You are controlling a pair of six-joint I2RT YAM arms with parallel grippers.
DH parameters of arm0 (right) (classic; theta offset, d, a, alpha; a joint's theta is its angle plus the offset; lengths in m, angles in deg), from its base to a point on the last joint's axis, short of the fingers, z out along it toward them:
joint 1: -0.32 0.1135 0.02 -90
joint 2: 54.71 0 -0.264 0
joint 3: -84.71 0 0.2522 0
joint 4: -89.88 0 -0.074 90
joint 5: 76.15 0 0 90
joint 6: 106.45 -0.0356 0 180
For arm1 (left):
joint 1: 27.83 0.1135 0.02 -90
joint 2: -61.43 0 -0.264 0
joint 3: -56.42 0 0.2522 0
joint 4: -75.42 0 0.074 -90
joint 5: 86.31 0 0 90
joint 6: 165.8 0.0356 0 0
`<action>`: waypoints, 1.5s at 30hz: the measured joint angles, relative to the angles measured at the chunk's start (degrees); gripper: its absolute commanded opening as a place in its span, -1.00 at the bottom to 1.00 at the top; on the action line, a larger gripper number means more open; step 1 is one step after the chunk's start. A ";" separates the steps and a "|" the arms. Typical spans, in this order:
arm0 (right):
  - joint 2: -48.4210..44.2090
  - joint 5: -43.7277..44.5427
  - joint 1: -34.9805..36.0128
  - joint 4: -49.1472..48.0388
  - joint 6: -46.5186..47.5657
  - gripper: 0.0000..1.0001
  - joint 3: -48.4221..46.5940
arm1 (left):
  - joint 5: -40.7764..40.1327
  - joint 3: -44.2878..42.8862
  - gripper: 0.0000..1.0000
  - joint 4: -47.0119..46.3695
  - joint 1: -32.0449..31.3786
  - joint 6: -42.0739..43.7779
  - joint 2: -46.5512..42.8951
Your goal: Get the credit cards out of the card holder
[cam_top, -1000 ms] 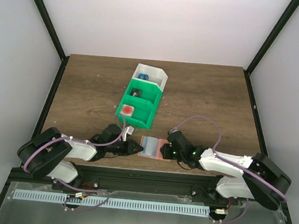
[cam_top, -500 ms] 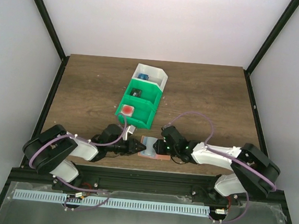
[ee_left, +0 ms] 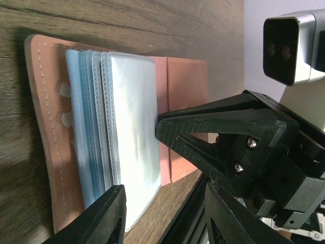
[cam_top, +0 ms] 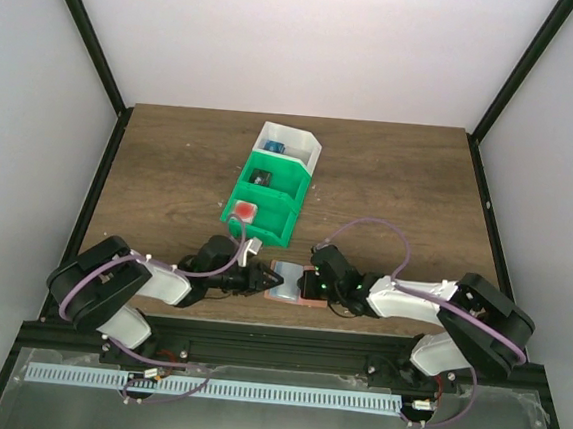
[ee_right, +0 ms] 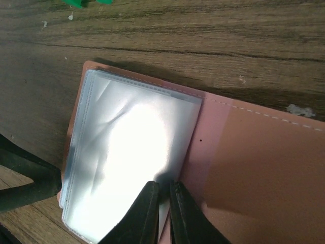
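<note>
Rounded salmon leather-look card holder (ee_left: 45,127) is being shown open on the wood-grain worktop (ee_right: 228,40), its glossy fanned plastic sleeves (ee_right: 132,152) being pinched by the low-reaching right gripper's (ee_right: 163,187) narrow jaws; the left gripper's (ee_left: 165,193) jaws are being held wide.

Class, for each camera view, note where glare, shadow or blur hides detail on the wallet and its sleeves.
Right wrist: glare bleaches the top of the plastic sleeves, and the right gripper is blurred. Left wrist: sharp sleeves, deep shadow beside the card holder. Top external: evenly lit.
</note>
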 measured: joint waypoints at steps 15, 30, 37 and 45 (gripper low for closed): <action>-2.78 -0.59 0.00 -1.57 -0.04 -0.73 2.73 | 0.00 -1.84 -0.10 -1.53 -1.01 -0.09 4.04; -3.58 -1.42 0.00 -4.09 -0.07 -0.62 4.17 | 0.24 -3.91 -0.10 -4.24 -4.04 -2.08 4.63; -10.27 0.50 0.00 -3.96 -0.52 -0.50 6.95 | 1.11 -5.75 -0.10 -6.36 -5.05 -3.34 7.28; -25.16 3.78 0.00 1.31 -1.81 -0.47 10.49 | 1.66 -11.26 -0.10 -7.63 -7.06 -3.61 11.91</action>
